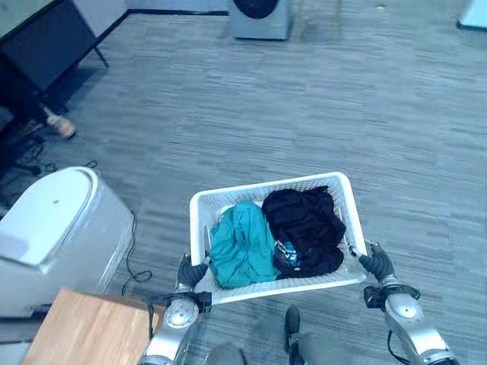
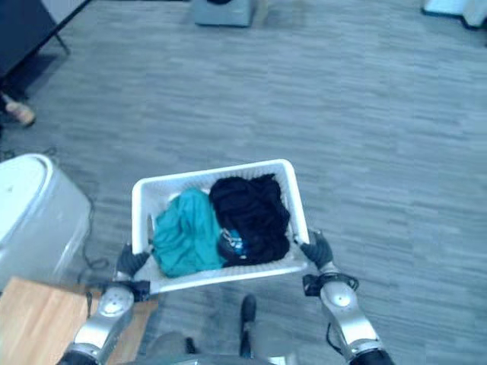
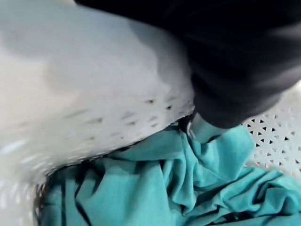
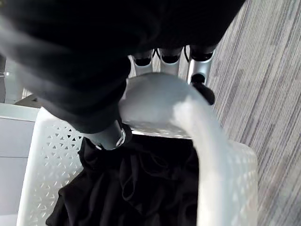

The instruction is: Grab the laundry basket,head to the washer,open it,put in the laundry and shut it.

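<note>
I hold a white perforated laundry basket (image 1: pixel 268 188) above the grey floor, one hand on each short side. My left hand (image 1: pixel 191 271) grips the left rim and my right hand (image 1: pixel 377 265) grips the right rim. In the right wrist view the fingers (image 4: pixel 169 57) curl over the white rim (image 4: pixel 188 108). Inside lie a teal garment (image 1: pixel 240 248) on the left and a black garment (image 1: pixel 305 220) on the right. The teal cloth (image 3: pixel 155 188) shows close up past the left hand. A grey washer (image 1: pixel 259 18) with a dark round door stands far ahead.
A white rounded appliance (image 1: pixel 55 228) stands close on my left, with a wooden tabletop (image 1: pixel 82 331) at the lower left. A dark cabinet (image 1: pixel 46 38) and a person's shoe (image 1: pixel 59 125) are at the far left. Grey plank floor (image 1: pixel 319 106) stretches toward the washer.
</note>
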Robot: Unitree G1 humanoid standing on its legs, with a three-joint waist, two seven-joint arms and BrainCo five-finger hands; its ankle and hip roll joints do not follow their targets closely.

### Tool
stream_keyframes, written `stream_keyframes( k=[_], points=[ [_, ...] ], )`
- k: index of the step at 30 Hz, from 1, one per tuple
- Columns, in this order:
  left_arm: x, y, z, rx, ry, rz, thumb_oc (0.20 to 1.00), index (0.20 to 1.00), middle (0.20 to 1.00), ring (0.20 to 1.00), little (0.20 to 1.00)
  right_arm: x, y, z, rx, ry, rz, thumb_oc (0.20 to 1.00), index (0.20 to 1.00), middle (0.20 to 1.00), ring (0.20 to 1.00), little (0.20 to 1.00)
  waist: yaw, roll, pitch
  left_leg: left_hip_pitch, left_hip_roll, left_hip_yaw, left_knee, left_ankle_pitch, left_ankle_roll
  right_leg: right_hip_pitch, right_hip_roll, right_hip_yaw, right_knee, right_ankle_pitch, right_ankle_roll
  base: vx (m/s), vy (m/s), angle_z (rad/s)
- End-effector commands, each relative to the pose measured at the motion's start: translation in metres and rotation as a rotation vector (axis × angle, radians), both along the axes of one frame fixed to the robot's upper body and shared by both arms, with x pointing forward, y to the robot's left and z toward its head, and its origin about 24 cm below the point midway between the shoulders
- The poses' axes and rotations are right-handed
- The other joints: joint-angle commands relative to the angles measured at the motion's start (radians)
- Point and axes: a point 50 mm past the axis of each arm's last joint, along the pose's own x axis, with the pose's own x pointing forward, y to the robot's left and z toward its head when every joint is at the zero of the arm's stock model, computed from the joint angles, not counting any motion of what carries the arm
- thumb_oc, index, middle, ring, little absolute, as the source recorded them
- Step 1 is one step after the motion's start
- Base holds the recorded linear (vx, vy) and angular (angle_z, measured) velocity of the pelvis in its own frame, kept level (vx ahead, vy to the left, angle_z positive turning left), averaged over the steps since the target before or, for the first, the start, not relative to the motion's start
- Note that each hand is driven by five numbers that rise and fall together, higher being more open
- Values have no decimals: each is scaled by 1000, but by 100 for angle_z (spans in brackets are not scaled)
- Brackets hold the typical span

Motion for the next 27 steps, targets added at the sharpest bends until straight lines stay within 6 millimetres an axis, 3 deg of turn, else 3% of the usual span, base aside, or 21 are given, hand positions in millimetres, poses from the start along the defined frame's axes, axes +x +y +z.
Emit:
stream_keyframes(
  k=[1,5,6,11,12,13,14,15,16,17,18,19,20,21,22,23,25,26,27],
  points=[
    [10,-14,25,-101,-158,-119,200,200,200,200,200,16,16,35,116,-208,83,200,200,200,200,200,10,-5,-23,-2,-12,37,-117,34,59,80,-39,18,5,-187,128,371,1,-115],
    [2,-10,18,-92,-125,-102,200,200,200,200,200,15,17,30,110,-188,82,200,200,200,200,200,52,32,-7,-92,-68,-16,-338,190,40,144,25,85,6,-223,122,328,15,-57],
    [2,-10,18,-91,-122,-112,200,200,200,200,200,13,15,28,109,-181,74,200,200,200,200,200,64,41,-4,-119,-73,7,-420,219,36,181,46,114,5,-251,119,360,13,-89],
    [1,-10,21,-83,-130,-120,200,200,200,200,200,11,13,28,103,-180,62,200,200,200,200,200,93,40,-13,-165,-78,35,-473,261,46,269,62,193,3,-309,122,470,104,-49],
    [-3,-8,19,-72,-120,-125,200,200,200,200,200,8,14,25,113,-169,66,200,200,200,200,200,106,32,-33,-158,-74,23,-449,297,68,295,58,217,20,-327,126,514,132,-69],
    [-3,-8,19,-72,-120,-125,200,200,200,200,200,8,14,25,113,-168,66,200,200,200,200,200,107,30,-34,-158,-75,23,-449,297,68,295,57,216,21,-328,126,741,195,-91],
    [-3,-6,18,-63,-115,-128,200,200,200,200,200,7,19,20,138,-152,72,200,200,200,200,200,112,-7,-47,-161,-89,18,-403,289,83,306,30,218,68,-329,145,382,101,-60],
    [-3,-6,18,-63,-116,-128,200,200,200,200,200,7,19,20,138,-152,73,200,200,200,200,200,114,-4,-49,-164,-85,18,-402,291,82,302,34,220,68,-326,144,537,143,-33],
    [-2,-5,18,-56,-112,-132,200,200,200,200,200,6,21,18,146,-142,78,200,200,200,200,200,115,-20,-57,-152,-90,15,-389,274,92,284,23,218,116,-304,166,307,79,-10],
    [-1,-4,19,-46,-109,-141,200,200,200,200,200,4,23,18,153,-139,91,200,200,200,200,200,111,-41,-62,-134,-101,19,-381,255,102,261,7,210,192,-250,206,547,165,-8],
    [2,-1,23,-21,-123,-141,200,200,200,200,200,5,27,21,164,-155,105,200,200,200,200,200,104,-54,-61,-102,-102,20,-371,213,122,181,-6,204,369,-135,273,388,124,-16],
    [2,-1,23,-22,-123,-141,200,200,200,200,200,5,27,21,164,-155,105,200,200,200,200,200,104,-53,-62,-103,-101,20,-371,213,122,180,-6,205,369,-134,273,364,127,-15],
    [5,1,27,-10,-141,-139,200,200,200,200,200,5,28,22,165,-164,109,200,200,200,200,200,97,-54,-56,-73,-100,24,-373,190,130,134,-19,185,444,-79,300,362,141,-15],
    [10,2,30,3,-152,-139,200,200,200,200,200,5,31,21,166,-161,112,200,200,200,200,200,80,-35,-44,11,-86,28,-399,157,140,42,-68,88,510,-78,282,358,139,-26],
    [10,2,30,3,-153,-139,200,200,200,200,200,5,31,21,166,-161,112,200,200,200,200,200,80,-32,-46,8,-83,28,-400,159,140,39,-65,87,508,-74,281,366,151,-25],
    [13,0,33,7,-167,-143,200,200,200,200,200,5,29,22,156,-164,104,200,200,200,200,200,69,-15,-40,53,-76,20,-427,147,135,-11,-78,29,481,-117,252,290,88,-13],
    [16,-3,38,10,-193,-163,200,200,200,200,200,3,23,22,137,-165,76,200,200,200,200,200,38,9,-23,136,-68,6,-452,105,125,-104,-75,-66,342,-192,222,458,75,22],
    [16,-3,38,9,-193,-163,200,200,200,200,200,3,23,22,136,-165,76,200,200,200,200,200,34,12,-23,136,-66,3,-452,106,124,-99,-73,-70,335,-188,221,513,-35,25],
    [18,-3,40,15,-203,-159,200,200,200,200,200,2,19,19,140,-156,46,200,200,200,200,200,20,3,-12,187,-75,-2,-459,79,113,-149,-73,-112,171,-152,226,286,-50,23]
  ],
)
